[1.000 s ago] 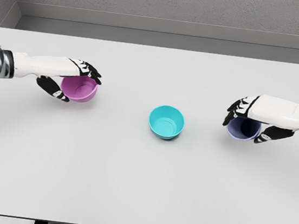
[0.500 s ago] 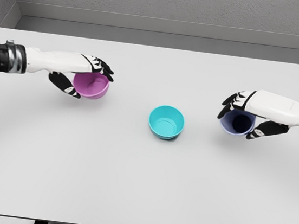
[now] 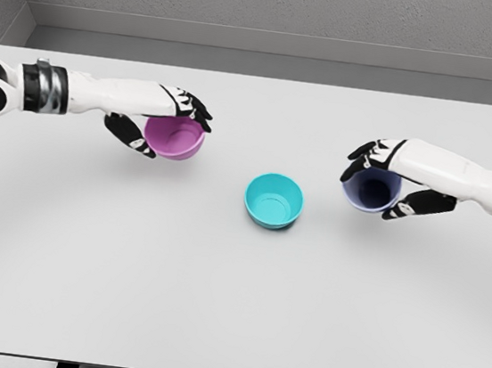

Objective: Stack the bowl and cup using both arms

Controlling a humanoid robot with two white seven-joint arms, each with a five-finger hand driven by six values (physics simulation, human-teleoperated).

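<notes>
Nothing is stacked yet, as far as the head view shows; the small teal plastic bowl [image 3: 273,201] sits alone and upright near the middle of the flat, matte white desk [image 3: 231,308], holding nothing; the left hand [image 3: 168,125] grips a round pink plastic bowl [image 3: 174,137], black fingers over its far rim and thumb beneath, to the left of the teal one and well apart from it; the right hand [image 3: 381,178] clasps a pale lavender plastic cup [image 3: 370,187], tilted so its dark mouth faces the camera, off to the right of the teal bowl; whether either vessel is clear of the desk I cannot tell for certain, though both look lifted; I judge the grasping done and the carrying and nesting left, with both pieces to be brought over the teal bowl and lowered in one after the other; all three are smooth, glossless, thin-walled and round-rimmed, tapering to narrower bases, so they should nest easily
</notes>
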